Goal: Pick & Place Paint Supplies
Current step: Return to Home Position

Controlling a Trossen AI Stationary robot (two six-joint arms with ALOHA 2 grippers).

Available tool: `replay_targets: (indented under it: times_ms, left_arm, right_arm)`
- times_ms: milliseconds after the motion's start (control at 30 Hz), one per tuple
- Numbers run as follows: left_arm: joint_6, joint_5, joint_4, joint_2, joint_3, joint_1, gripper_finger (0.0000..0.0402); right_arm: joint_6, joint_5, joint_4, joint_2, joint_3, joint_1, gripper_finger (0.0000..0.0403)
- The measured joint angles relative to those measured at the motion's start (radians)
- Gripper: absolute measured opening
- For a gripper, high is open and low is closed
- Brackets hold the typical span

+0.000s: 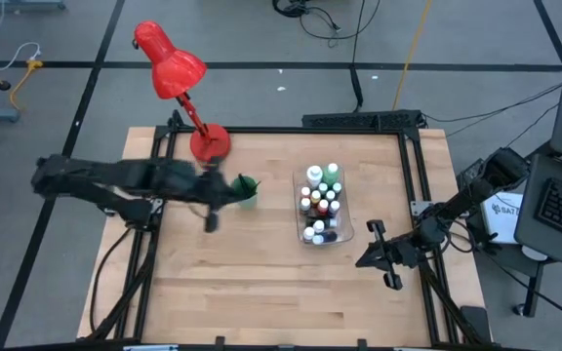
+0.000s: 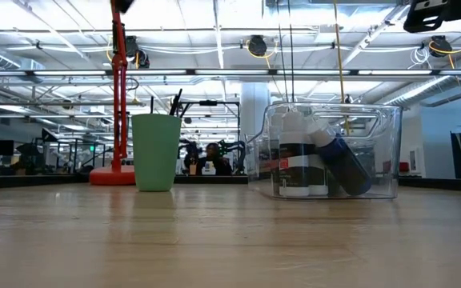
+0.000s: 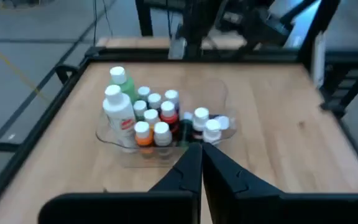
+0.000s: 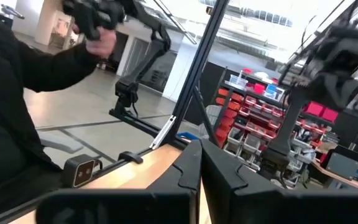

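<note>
A clear plastic bin stands right of the table's middle, packed with small white-capped paint bottles in green, orange, red, white and dark. A green cup stands on its base to the bin's left, near the red lamp, and thin dark brush handles stick up out of it. My left gripper is shut and empty. It hovers just left of the cup, pointing toward the bin. My right gripper, also shut and empty, waits near the table's right edge.
The red desk lamp stands on its round base at the far left of the table, close behind the cup. A dark frame borders the tabletop. Bare wood lies in front. A person's dark sleeve shows in the room beyond.
</note>
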Motion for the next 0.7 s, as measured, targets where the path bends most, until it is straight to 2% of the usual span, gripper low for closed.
replay_targets:
  times_ms: [133, 267, 367, 467, 533, 600, 700]
  left_arm:
    - [-0.063, 0.001, 0.176, -0.244, -0.316, -0.004, 0.0014]
    - [-0.059, -0.03, 0.35, -0.403, -0.578, -0.028, 0.0003]
    - [-0.027, -0.063, 0.425, -0.485, -0.697, -0.028, 0.0006]
    - [-0.023, -0.038, 0.468, -0.544, -0.749, 0.003, 0.0002]
    - [-0.036, -0.026, 0.456, -0.57, -0.749, 0.037, 0.0004]
    - [-0.035, -0.026, 0.42, -0.588, -0.735, 0.072, 0.0003]
    - [0.041, -0.008, 0.366, -0.634, -0.717, 0.108, 0.0003]
  right_arm:
    - [0.0, 0.0, -0.002, 0.0, 0.0, -0.001, 0.0004]
    - [0.0, 0.009, -0.01, 0.0, 0.0, -0.001, 0.0004]
    - [0.001, 0.121, -0.036, 0.0, 0.0, -0.001, 0.0004]
    - [0.02, 0.291, -0.058, 0.0, 0.0, -0.039, 0.0004]
    - [0.05, 0.334, -0.063, -0.009, -0.002, -0.088, 0.0004]
    - [0.088, 0.31, -0.075, -0.036, -0.011, -0.138, 0.0004]
    - [0.133, 0.207, -0.155, -0.11, -0.05, -0.202, 0.0004]
